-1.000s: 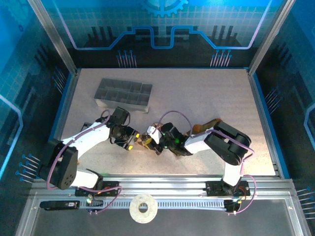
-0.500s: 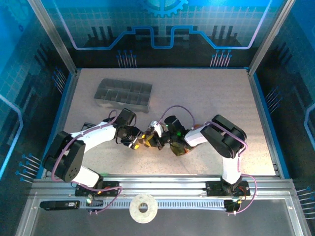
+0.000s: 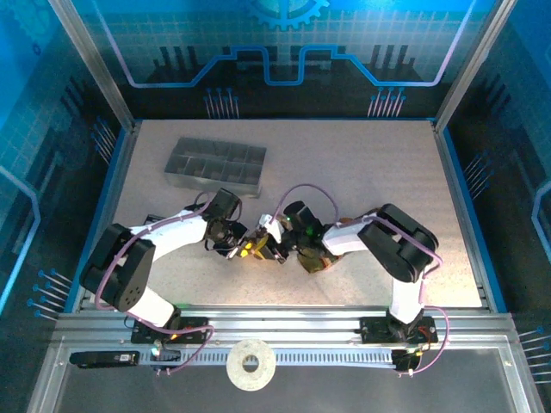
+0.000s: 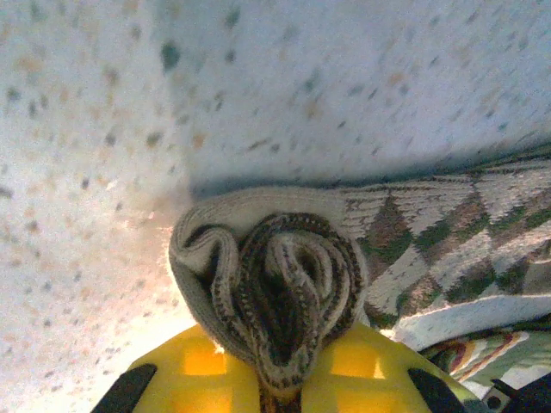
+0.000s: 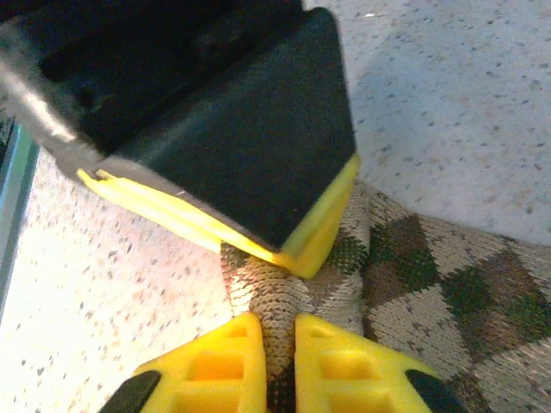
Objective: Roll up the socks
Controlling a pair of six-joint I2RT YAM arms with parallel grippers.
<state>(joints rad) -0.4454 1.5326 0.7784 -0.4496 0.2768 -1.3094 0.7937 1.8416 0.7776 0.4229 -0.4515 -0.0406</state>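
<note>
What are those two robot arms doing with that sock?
They are rolling socks. Both arms meet over the table, and the left tool and right tool each pinch the checkered sock, whose end is already curled into a small roll. The striped sock lies right next to it.

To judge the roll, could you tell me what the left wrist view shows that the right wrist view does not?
Left wrist: the coiled end of the checkered sock in the left gripper, plus the edge of a striped sock. Right wrist: the right gripper pinching the fabric, a left finger alongside. Both: that sock on the speckled table.
</note>
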